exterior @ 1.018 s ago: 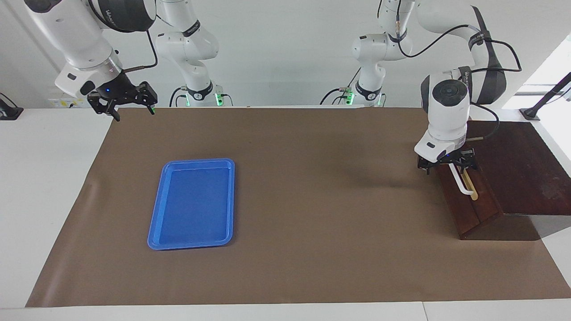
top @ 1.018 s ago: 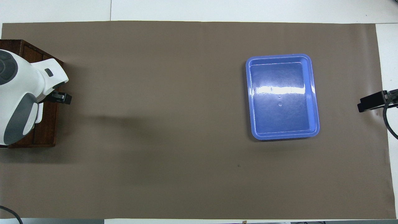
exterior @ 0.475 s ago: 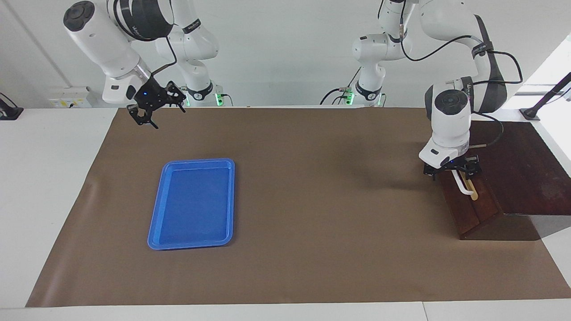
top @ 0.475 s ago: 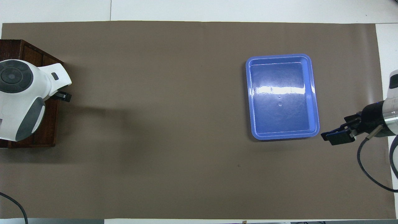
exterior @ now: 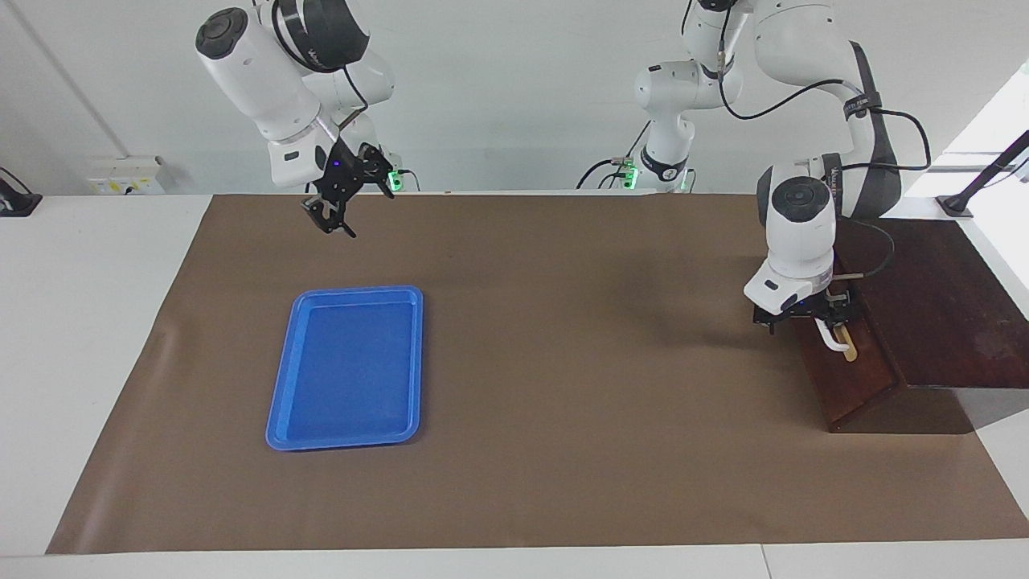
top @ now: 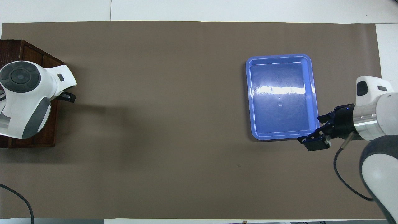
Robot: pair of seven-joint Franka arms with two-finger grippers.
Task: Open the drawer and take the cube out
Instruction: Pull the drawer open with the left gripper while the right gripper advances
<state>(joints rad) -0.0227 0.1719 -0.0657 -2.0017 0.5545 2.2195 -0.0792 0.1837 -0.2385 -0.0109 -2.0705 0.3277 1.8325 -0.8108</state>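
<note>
My left gripper (exterior: 804, 316) straddled the drawer (exterior: 844, 366)'s white handle (exterior: 832, 336), jaws apart, ready to pull. My right gripper (exterior: 342, 211) hung spread above the mat (exterior: 563, 362), awaiting the unseen cube.

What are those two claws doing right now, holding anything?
Left gripper: open, at the drawer handle, not gripping it.
Right gripper: open, holding nothing, in the air near the blue tray.

White wall (exterior: 498, 96) rises past the brown-covered white table (exterior: 80, 322).
</note>
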